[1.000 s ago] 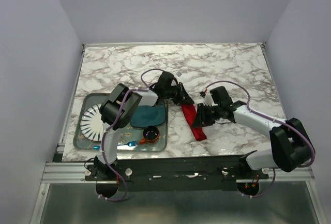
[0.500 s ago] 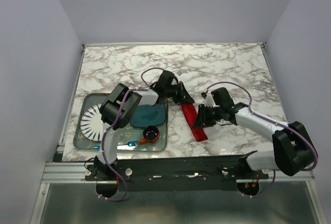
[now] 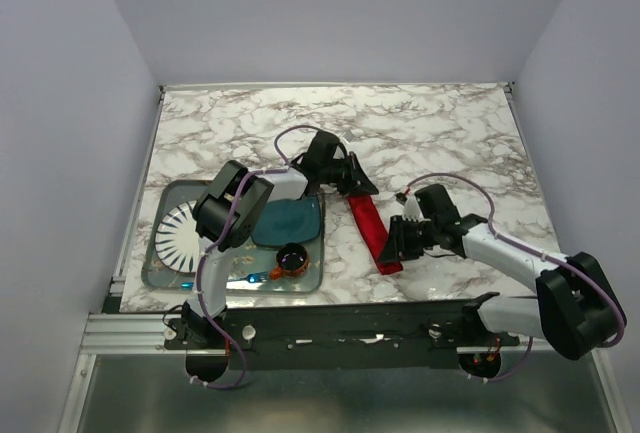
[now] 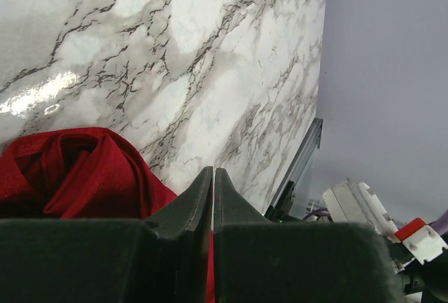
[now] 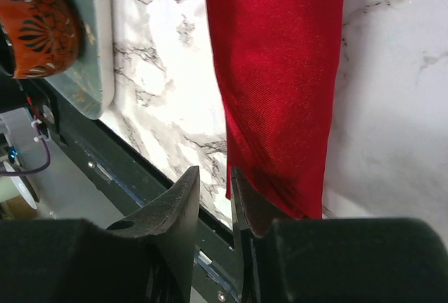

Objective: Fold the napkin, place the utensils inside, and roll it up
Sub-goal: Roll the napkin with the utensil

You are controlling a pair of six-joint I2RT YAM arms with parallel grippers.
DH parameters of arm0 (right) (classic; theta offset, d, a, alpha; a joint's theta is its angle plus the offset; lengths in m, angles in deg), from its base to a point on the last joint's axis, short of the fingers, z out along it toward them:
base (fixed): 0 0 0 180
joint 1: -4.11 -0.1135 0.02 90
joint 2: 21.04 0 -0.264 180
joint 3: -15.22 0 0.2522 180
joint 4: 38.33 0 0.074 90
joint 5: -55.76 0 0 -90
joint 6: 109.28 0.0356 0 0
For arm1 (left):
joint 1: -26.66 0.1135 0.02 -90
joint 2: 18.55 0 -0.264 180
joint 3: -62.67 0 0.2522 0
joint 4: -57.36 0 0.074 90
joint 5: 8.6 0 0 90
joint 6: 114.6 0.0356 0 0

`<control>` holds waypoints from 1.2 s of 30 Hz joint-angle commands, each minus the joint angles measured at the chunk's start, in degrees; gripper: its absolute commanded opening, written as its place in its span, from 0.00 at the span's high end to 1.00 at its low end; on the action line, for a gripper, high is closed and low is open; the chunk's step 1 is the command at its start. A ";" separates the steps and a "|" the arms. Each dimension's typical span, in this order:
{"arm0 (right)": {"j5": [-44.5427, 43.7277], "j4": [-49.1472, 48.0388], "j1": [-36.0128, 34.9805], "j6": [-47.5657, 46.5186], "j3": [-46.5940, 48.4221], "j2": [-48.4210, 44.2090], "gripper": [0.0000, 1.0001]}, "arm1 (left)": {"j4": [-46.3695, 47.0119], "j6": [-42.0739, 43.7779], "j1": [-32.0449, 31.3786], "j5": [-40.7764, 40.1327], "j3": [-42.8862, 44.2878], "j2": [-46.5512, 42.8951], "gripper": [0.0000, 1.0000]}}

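Note:
The red napkin (image 3: 372,233) lies on the marble as a long narrow roll, running from the middle of the table toward the near edge. My left gripper (image 3: 362,191) is at the roll's far end, and its jaws (image 4: 213,171) are shut on the napkin (image 4: 77,170), with red cloth showing in the slit between them. My right gripper (image 3: 392,250) is at the near end. Its jaws (image 5: 213,173) stand narrowly open with only marble in the gap, and one finger rests against the napkin (image 5: 280,72). A blue utensil is visible in the glass tray.
A glass tray (image 3: 165,193) at the near left holds a white plate (image 3: 180,235), a teal plate (image 3: 288,221), an orange patterned bowl (image 3: 291,256) and a blue plastic utensil (image 3: 255,276). The bowl (image 5: 35,23) and the table's near edge lie close to the right gripper.
My right gripper has slid along the roll toward the near edge of the table. The napkin now lies straighter and more stretched out. The left gripper has shifted slightly farther back.

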 commanded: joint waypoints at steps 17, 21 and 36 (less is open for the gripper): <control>-5.95 12.72 -0.24 -7.20 11.53 -1.48 0.43 | -11.79 5.09 4.55 -2.22 6.39 -12.46 0.87; -15.34 20.89 -0.15 -12.21 20.50 1.32 0.26 | -13.12 6.86 5.78 -2.92 2.28 -19.56 0.87; -28.19 19.15 -5.94 -20.30 36.07 21.45 0.12 | -18.40 11.25 11.93 -4.42 -11.35 -42.69 0.87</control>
